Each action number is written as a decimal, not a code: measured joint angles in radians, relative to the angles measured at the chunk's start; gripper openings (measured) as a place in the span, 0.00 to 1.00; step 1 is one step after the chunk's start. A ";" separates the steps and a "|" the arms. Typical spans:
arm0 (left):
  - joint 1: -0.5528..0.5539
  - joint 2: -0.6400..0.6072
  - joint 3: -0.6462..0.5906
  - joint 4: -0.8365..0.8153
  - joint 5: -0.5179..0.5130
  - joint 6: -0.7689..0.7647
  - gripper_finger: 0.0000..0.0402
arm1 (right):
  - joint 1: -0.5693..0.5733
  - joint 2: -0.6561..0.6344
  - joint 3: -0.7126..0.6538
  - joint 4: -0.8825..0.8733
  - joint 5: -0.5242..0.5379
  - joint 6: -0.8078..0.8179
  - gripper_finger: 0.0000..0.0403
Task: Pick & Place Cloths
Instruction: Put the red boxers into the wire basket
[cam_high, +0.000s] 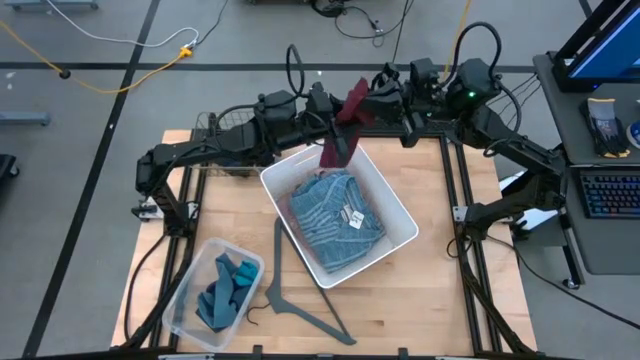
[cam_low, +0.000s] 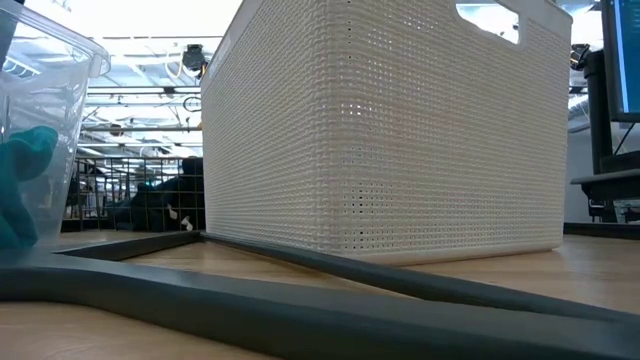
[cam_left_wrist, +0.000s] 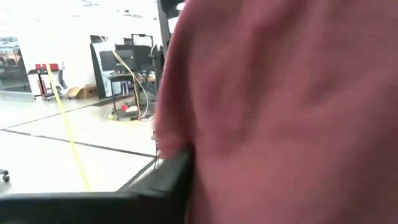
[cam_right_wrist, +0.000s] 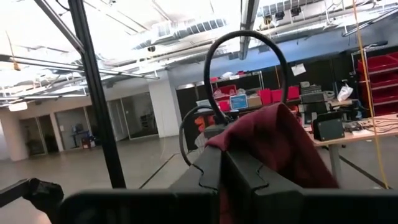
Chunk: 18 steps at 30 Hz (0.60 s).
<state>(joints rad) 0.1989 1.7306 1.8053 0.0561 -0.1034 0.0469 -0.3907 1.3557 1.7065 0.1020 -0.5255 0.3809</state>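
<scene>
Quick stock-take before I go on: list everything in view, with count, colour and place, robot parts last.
maroon cloth: one, dark red, hanging in the air over the white basket's far rim, between both tools.
light-blue shirt: one, blue with white tag, inside the basket.
white basket: one, table centre.
teal cloths: a few pieces, in the clear bin.
clear bin: one, near-left table corner.
grey hanger: one, on the table beside the basket.
left tool: at the maroon cloth.
right tool: shut on the maroon cloth.

The wooden table (cam_high: 420, 300) carries a white basket (cam_high: 400, 215), clear bin (cam_high: 190, 290) and seemingly grey hanger (cam_high: 290, 300).
</scene>
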 joint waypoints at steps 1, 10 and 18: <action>0.000 0.000 0.000 -0.005 0.000 0.000 0.32 | 0.000 -0.001 0.000 0.000 0.000 0.000 0.00; 0.015 -0.011 0.000 -0.124 0.055 -0.060 0.01 | -0.002 -0.013 0.000 -0.021 -0.016 -0.016 0.00; 0.017 -0.107 -0.001 -0.321 0.009 -0.077 0.01 | -0.048 -0.044 0.000 -0.179 -0.080 -0.138 0.06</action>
<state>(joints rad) 0.2157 1.6233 1.8042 -0.2645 -0.0947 -0.0303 -0.4382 1.3118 1.7065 -0.0772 -0.6059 0.2433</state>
